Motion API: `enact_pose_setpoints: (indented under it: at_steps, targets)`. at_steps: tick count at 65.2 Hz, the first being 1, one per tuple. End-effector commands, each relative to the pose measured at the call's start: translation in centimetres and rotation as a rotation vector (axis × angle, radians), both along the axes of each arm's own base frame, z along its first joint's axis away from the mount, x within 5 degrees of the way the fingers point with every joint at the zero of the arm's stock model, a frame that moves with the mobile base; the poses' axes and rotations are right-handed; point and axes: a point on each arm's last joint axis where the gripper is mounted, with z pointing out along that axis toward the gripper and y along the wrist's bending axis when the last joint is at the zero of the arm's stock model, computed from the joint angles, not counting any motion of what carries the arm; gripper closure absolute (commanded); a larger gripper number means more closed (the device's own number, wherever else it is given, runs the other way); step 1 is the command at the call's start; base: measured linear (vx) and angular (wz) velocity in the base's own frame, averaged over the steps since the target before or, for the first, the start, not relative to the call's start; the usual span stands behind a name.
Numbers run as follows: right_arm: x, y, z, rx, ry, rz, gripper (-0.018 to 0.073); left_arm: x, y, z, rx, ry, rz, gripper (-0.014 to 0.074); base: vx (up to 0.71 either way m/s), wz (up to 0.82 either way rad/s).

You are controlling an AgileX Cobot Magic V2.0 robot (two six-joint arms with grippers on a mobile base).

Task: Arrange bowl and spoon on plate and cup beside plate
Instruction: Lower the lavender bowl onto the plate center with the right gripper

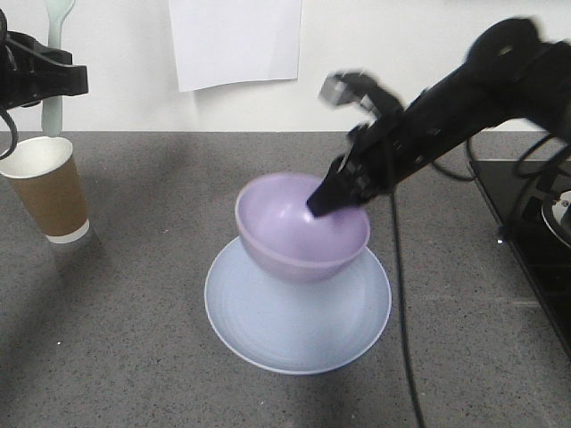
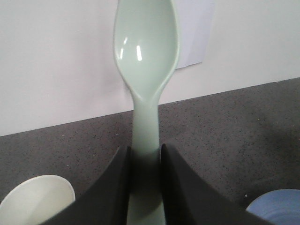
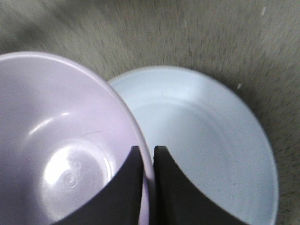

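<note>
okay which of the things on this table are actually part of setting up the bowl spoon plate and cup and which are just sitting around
Part of the job:
bowl, pinched at its rim by the right gripper
plate
spoon, held upright in the left gripper
cup

Just there:
white paper sheet on the wall
black equipment at the table's right edge

Setting: robot lab or test bench. Evidence: dark speckled tabletop (image 1: 134, 339) against a bare white wall (image 1: 401, 53), one blank paper sheet (image 1: 236, 40) taped up, loose black cables (image 1: 406, 339) across the surface.
</note>
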Motion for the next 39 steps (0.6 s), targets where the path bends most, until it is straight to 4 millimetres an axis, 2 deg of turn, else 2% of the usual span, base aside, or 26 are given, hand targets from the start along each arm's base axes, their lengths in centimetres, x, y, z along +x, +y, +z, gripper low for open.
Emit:
enact_pose_setpoints:
  at_steps: [1,10,22,39]
  targets:
    - [-0.2,1.2,0.9,-0.001,-0.046,0.026,0.0561,-0.7,0.0,2.3,-0.041,-0.116,-0.001,0.0602,0.00,0.00]
    - [0.1,2.1,-0.7,-0.077,-0.047,0.028,0.0545,-0.7,0.0,2.3,-0.041,-0.116,-0.001,0.0602,0.00,0.00]
    - [0.4,2.3,-1.2,-0.110,-0.055,0.015,0.0491,-0.7,0.0,2.3,-0.041,-0.116,-0.001,0.0602,0.00,0.00]
    - [0.6,2.3,-1.2,-0.099,-0.072,-0.007,0.0298,-0.7,0.0,2.3,-0.041,-0.116,-0.001,0.0602,0.00,0.00]
